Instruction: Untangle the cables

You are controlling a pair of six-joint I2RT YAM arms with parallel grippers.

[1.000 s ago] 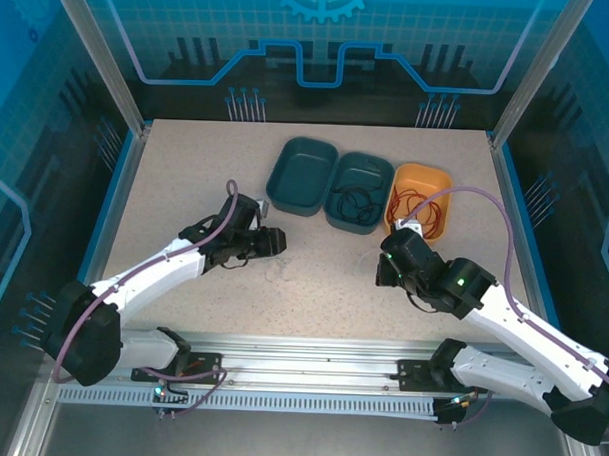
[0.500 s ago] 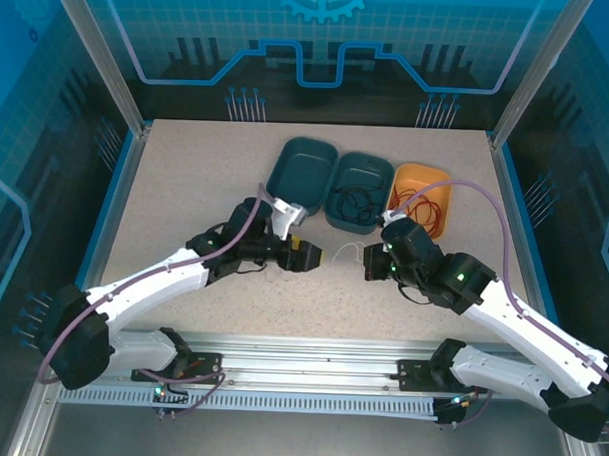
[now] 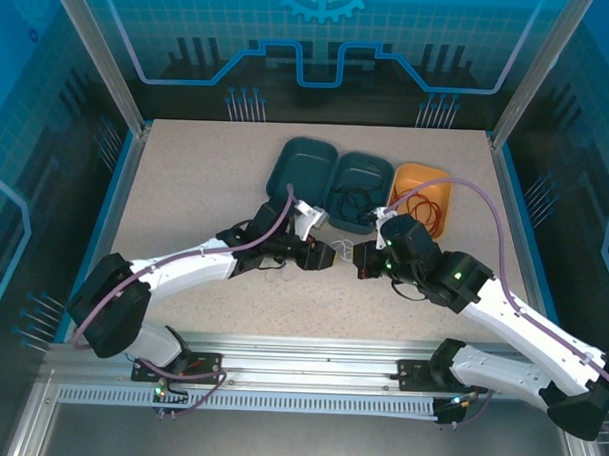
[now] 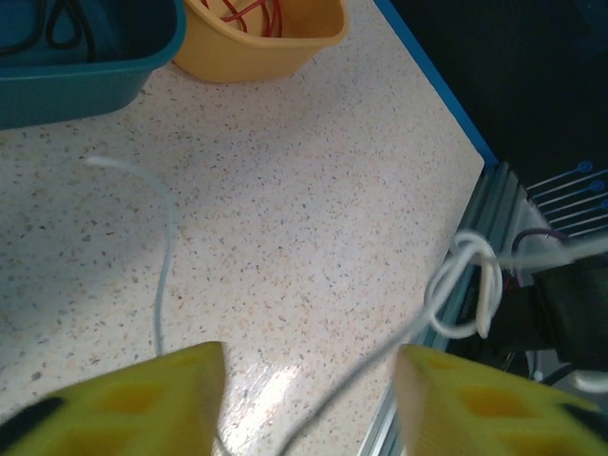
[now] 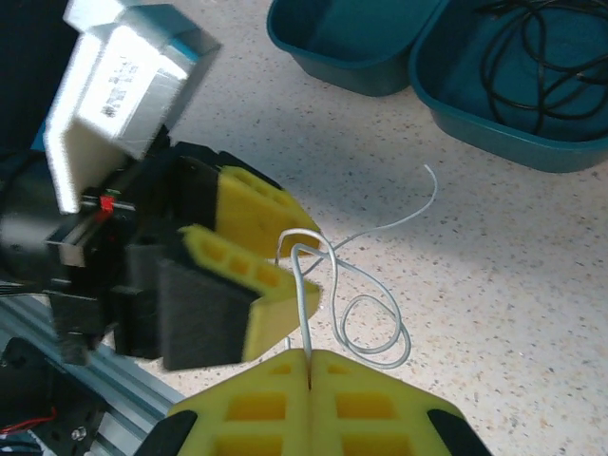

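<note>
The right gripper (image 5: 309,357) is closed on the white cable (image 4: 167,249) at mid-table; the left gripper (image 4: 309,366) stands apart around it; black cable (image 3: 353,202) lies in the far middle teal tray (image 3: 367,156), red cable (image 3: 425,208) in the orange tray (image 3: 427,169)

on a speckled table (image 3: 186,184), a teal tray (image 3: 301,178) at twelve o'clock, a second teal tray (image 3: 365,157) and an orange tray (image 3: 427,170) toward one o'clock, seemingly touching.
</note>
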